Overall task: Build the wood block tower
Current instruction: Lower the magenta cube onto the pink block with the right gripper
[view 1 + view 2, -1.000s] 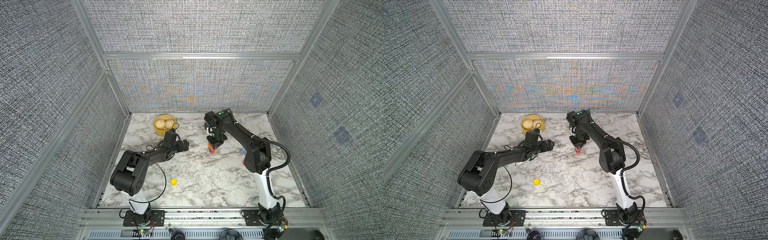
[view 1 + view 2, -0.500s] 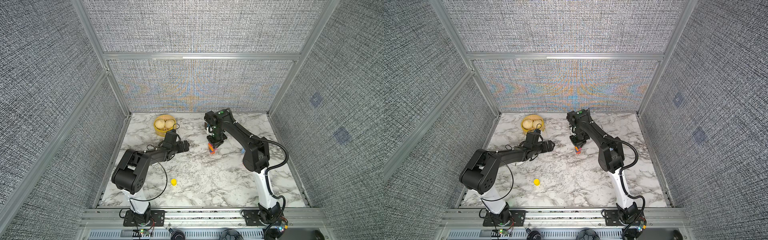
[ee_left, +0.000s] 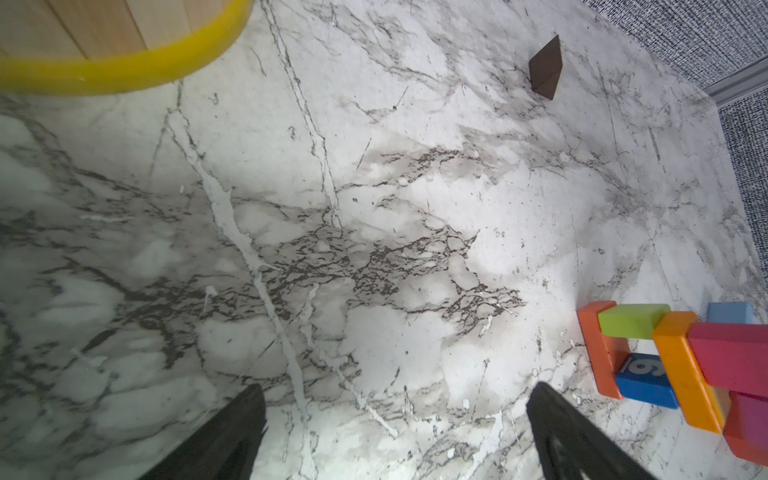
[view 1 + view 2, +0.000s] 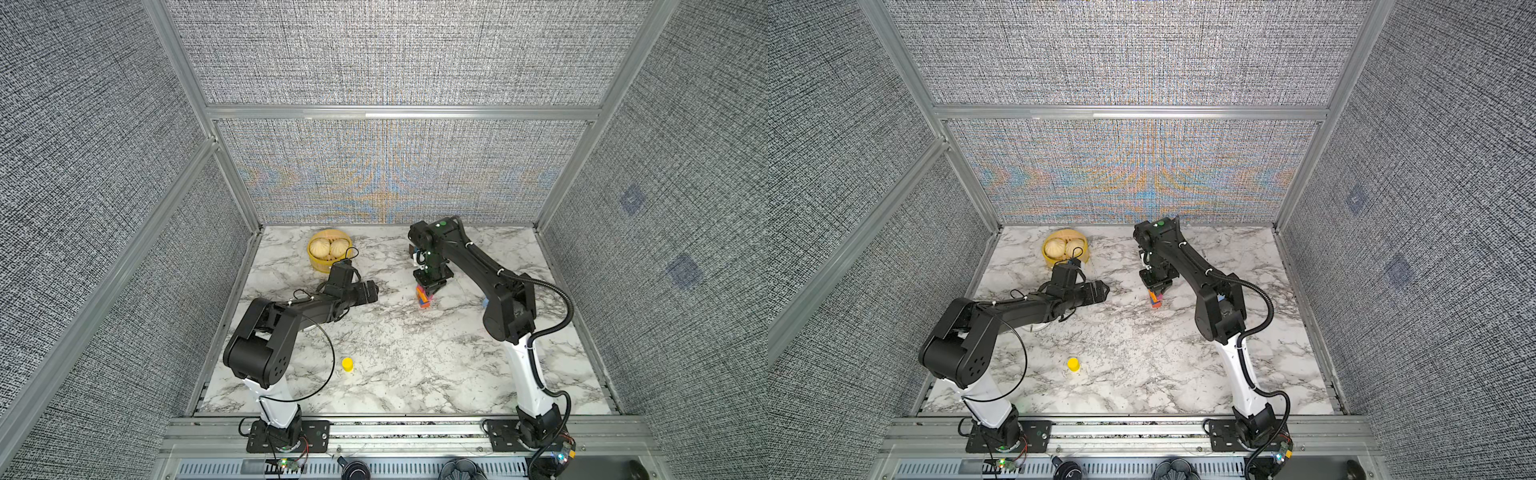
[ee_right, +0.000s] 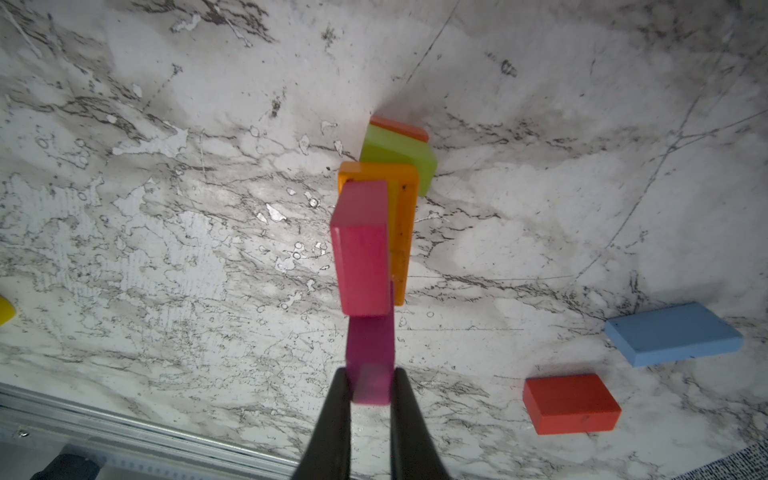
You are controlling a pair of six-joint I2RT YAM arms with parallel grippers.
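Observation:
The tower (image 4: 424,297) (image 4: 1155,299) stands mid-table as a slim stack of wood blocks. In the right wrist view I look down on its lime (image 5: 395,158), orange (image 5: 401,208) and pink (image 5: 361,249) blocks. My right gripper (image 5: 370,374) (image 4: 430,284) hangs straight over the tower, shut on a magenta block (image 5: 370,353) at its top. Whether that block rests on the pink one I cannot tell. My left gripper (image 3: 395,390) (image 4: 372,291) is open and empty, low over the marble left of the tower (image 3: 648,357). A yellow cylinder (image 4: 347,364) (image 4: 1073,364) stands alone near the front.
A yellow basket of buns (image 4: 329,249) (image 4: 1065,249) sits at the back left, close behind my left wrist. A dark brown block (image 3: 545,72) lies further back. A blue block (image 5: 673,332) and a red block (image 5: 571,403) lie flat beside the tower, under the right arm.
The right arm's elbow has shifted slightly, while its gripper stays over the tower with the block. The left arm has barely moved.

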